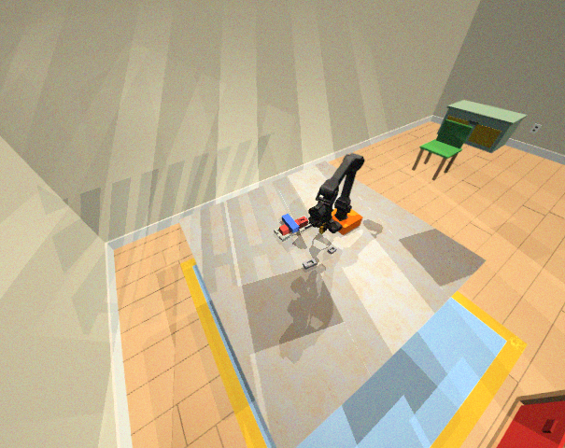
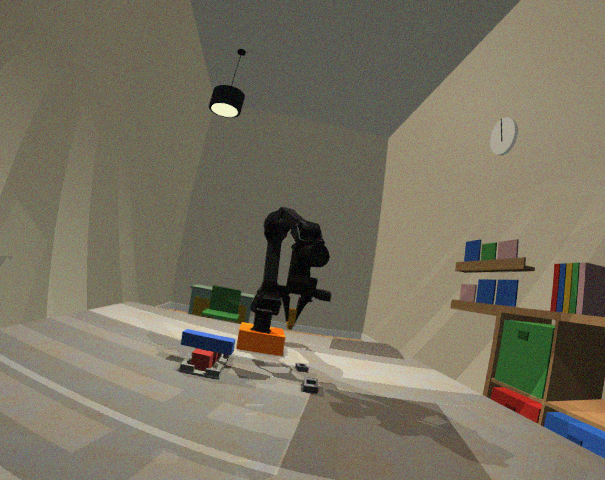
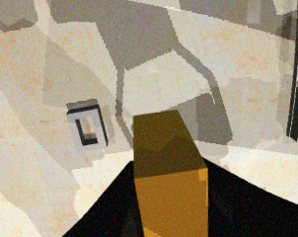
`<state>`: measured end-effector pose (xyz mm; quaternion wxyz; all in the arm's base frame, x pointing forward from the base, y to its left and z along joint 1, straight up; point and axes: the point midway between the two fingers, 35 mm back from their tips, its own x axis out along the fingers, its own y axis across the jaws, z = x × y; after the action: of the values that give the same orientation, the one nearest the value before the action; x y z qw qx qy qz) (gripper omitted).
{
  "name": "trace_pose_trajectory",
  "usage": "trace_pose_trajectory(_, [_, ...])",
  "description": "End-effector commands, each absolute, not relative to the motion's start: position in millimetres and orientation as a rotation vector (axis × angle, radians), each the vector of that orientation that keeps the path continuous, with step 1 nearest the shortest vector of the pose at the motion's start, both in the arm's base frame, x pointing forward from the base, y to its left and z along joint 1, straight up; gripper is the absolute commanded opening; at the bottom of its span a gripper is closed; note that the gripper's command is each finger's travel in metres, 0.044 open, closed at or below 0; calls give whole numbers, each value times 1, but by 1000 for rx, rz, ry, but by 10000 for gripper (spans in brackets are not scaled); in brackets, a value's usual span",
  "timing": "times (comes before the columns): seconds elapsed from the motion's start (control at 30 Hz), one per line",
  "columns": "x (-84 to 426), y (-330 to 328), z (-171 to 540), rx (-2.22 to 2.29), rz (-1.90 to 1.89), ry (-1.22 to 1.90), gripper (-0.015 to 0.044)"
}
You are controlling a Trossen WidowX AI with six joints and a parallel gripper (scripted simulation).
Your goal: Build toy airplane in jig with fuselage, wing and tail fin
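The red fuselage (image 1: 302, 221) (image 2: 202, 359) lies in the pale cradle (image 1: 283, 237) (image 2: 213, 374). The blue wing (image 1: 289, 223) (image 2: 207, 342) lies crosswise on top of the fuselage. Whether its tab is fully down in the socket is hidden. My gripper (image 1: 322, 228) (image 2: 291, 313) is shut on the yellow-orange tail fin (image 3: 171, 143), which hangs upright in the air near the arm's base, to the side of the cradle's tail end. Its lower end is free of any holder. The socket near the fuselage's tail is too small to make out clearly.
Two small grey holders stand on the floor on the near side of the arm: a larger one (image 1: 309, 264) (image 2: 309, 384) and a smaller one (image 1: 331, 250) (image 2: 301, 367). A holder (image 3: 84, 130) shows left of the fin in the wrist view. The orange base (image 1: 347, 221) (image 2: 261, 341) stands behind.
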<state>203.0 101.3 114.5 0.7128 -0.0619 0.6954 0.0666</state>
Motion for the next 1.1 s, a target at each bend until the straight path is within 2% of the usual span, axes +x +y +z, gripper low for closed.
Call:
trace_pose_trajectory(0.0, [209,90,111,-132,147,1544,0])
trace_pose_trajectory(1.07, [233,-10,91,-98,99,1545,0])
